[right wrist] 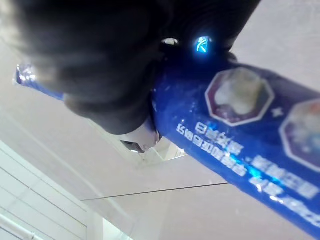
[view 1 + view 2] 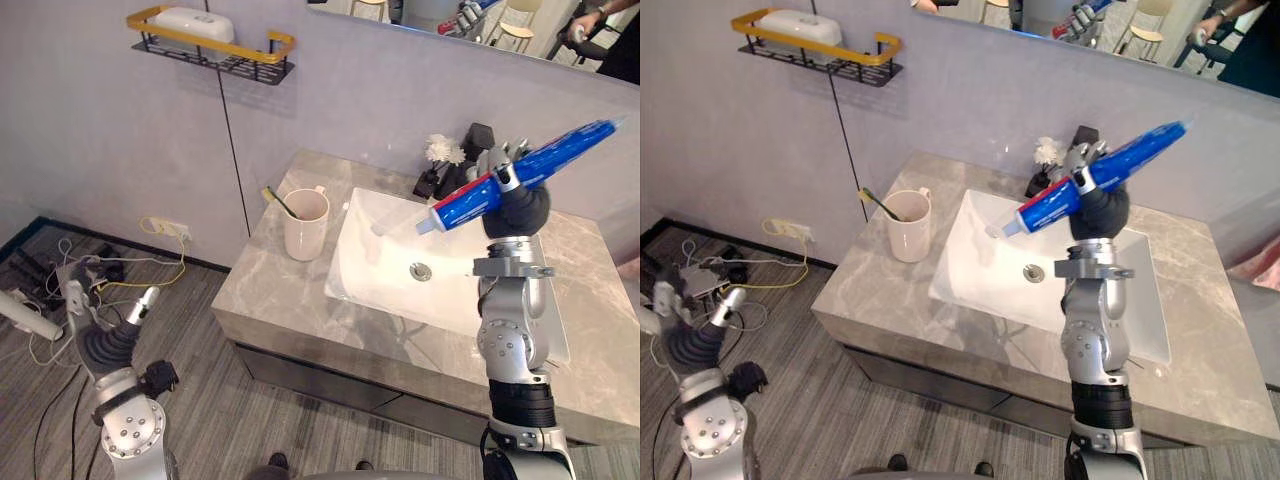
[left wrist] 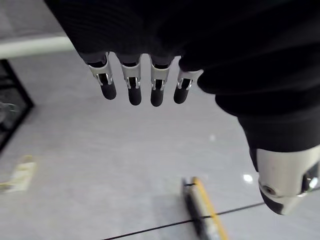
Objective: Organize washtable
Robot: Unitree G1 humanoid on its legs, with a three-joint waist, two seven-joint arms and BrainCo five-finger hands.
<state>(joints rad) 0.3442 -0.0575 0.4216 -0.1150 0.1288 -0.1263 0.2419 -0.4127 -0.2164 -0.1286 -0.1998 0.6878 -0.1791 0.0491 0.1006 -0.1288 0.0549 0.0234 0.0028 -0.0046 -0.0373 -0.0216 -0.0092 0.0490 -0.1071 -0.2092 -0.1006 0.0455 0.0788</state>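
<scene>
My right hand (image 2: 512, 195) holds the toothpaste tube (image 2: 555, 155) high over the basin (image 2: 380, 270), fingers clamped round its middle. I judge the height is meant to clear the worktop (image 2: 270, 290) before it goes to the cup (image 2: 306, 224) holding the toothbrush (image 2: 280, 203). The tube's long axis slants, cap end down toward the cup, crimped end up to my right. My left hand (image 2: 110, 340) points level toward the wall beside the worktop, fingers straight and apart.
</scene>
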